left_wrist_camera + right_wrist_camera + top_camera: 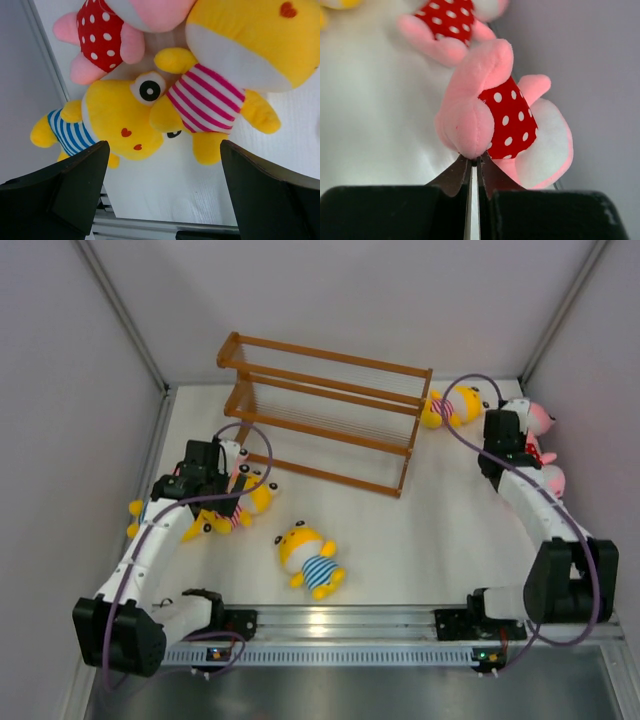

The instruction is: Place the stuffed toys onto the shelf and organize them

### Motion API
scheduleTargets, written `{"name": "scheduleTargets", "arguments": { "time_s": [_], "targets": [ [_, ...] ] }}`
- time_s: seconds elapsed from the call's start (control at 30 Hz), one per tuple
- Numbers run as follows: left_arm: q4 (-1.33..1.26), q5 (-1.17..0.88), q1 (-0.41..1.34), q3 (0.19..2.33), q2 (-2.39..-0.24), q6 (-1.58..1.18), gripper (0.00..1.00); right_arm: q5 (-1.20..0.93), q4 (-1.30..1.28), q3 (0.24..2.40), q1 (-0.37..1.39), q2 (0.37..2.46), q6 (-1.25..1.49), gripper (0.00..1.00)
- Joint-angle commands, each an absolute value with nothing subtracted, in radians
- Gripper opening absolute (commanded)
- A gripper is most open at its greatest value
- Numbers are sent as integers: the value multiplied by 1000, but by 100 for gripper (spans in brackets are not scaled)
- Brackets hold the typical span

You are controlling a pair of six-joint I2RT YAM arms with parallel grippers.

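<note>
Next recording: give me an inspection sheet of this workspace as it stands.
Surface: white table, toys scattered on it.
Job's things: shelf at the back, no toy on it; blue-striped toy mid-table; pink-striped toy by the shelf's right end; other toys clustered left and right.
Clutter: nothing seen.
Grippers: left gripper open above a toy cluster; right gripper shut on a limb of the pink toy.
Cables: purple cables loop along both arms.
Surroundings: grey walls.
</note>
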State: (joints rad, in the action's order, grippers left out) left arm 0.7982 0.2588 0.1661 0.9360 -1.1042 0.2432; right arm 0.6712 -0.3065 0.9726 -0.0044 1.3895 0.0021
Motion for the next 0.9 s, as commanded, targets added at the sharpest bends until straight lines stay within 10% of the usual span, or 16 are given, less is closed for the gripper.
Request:
{"name": "scheduleTargets", "arguments": {
  "time_s": [0.0, 0.43, 0.87],
  "targets": [
    [851, 129, 161, 1029, -1095, 265, 98, 493, -221, 908, 107, 1165, -159, 0],
    [882, 80, 161, 1089, -1077, 270, 98, -375, -544, 962, 394, 666, -482, 0],
    [881, 97, 161, 1080, -1077, 275, 98, -505, -730, 1386, 702, 1128, -1016, 0]
  ]
}}
